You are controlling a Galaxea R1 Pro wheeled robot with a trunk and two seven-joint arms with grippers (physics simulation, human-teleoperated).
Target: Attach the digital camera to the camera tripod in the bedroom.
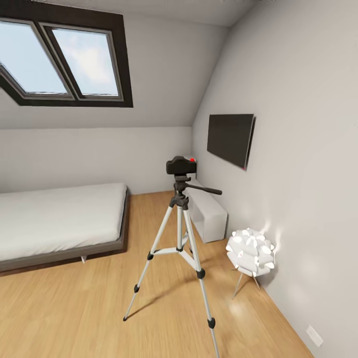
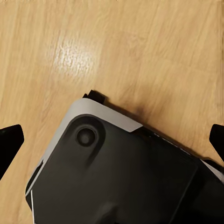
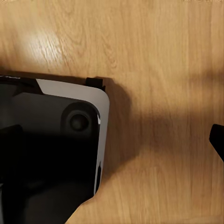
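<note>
In the head view the camera tripod (image 1: 180,233) stands on the light wood floor of the bedroom, its three silver-white legs spread and its black pan handle pointing right. The small black digital camera (image 1: 180,165) sits on top of the tripod's head, with its red dot showing. My left gripper (image 2: 112,140) hangs open over the floor, its two dark fingertips (image 2: 9,140) far apart. My right gripper (image 3: 112,140) is also open above the floor; one fingertip (image 3: 217,140) shows at the frame's edge. Neither holds anything.
A low grey platform bed (image 1: 59,219) lies left of the tripod. A white bench (image 1: 209,211), a wall screen (image 1: 230,138) and a white ball-shaped lamp (image 1: 250,252) line the right wall. My own black and grey base (image 2: 130,177) lies below both grippers.
</note>
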